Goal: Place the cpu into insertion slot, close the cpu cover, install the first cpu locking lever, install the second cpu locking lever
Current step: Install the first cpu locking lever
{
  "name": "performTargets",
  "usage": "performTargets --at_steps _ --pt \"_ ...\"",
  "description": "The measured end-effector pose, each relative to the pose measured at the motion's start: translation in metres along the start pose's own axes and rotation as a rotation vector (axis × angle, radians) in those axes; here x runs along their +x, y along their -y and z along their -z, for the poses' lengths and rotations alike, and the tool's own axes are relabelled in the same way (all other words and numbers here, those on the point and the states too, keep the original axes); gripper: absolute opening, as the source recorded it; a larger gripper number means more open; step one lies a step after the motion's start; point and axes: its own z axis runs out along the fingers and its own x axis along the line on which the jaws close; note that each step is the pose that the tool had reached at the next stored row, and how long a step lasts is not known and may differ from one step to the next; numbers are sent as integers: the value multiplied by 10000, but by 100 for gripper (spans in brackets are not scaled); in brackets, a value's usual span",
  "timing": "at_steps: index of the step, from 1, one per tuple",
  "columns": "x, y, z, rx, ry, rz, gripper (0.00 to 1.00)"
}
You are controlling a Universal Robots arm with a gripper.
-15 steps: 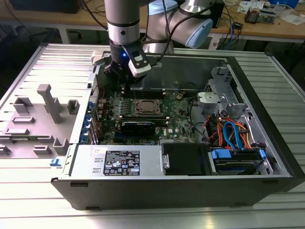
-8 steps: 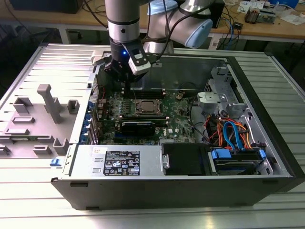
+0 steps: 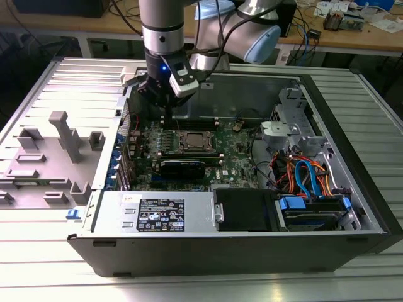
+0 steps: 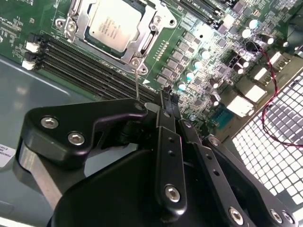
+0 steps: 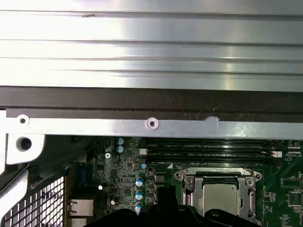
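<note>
The cpu (image 4: 113, 22) lies in the insertion slot (image 3: 195, 143) on the green board, its silver-grey top facing up. The silver cpu cover (image 4: 144, 37) lies flat around it as a frame. A thin wire locking lever (image 4: 137, 81) stands up from the socket corner towards my gripper (image 4: 166, 97). Its black fingers are together and hold nothing, and the lever's end passes just beside them. In the exterior view my gripper (image 3: 169, 113) hangs over the board at the socket's far-left corner. The first wrist view has the cpu (image 5: 220, 198) and cover (image 5: 189, 178) past the gripper's dark tip (image 5: 165, 196).
Long black memory slots (image 4: 90, 64) run beside the socket. The open case's metal wall (image 5: 151, 124) is close behind the gripper, with a perforated grille (image 4: 274, 137) to one side. A black card (image 3: 182, 167), power supply (image 3: 157, 214) and coloured cables (image 3: 308, 176) fill the rest of the case.
</note>
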Motion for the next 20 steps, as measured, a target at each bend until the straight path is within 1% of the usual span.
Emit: performTargets --at_steps 2,5,9,10,11,13,17,20 --pt "-1 -2 0 0 0 2 11" --pt "-63 -7 -2 0 0 1 11" --pt "-89 -7 -3 -1 3 0 11" --pt "-90 -7 -3 -1 17 1 11" --pt "-92 -8 -3 0 52 5 11" --pt "-96 -7 -3 0 93 11 11" --pt "-106 -7 -4 2 218 22 11" --pt "-131 -7 -7 3 236 23 11"
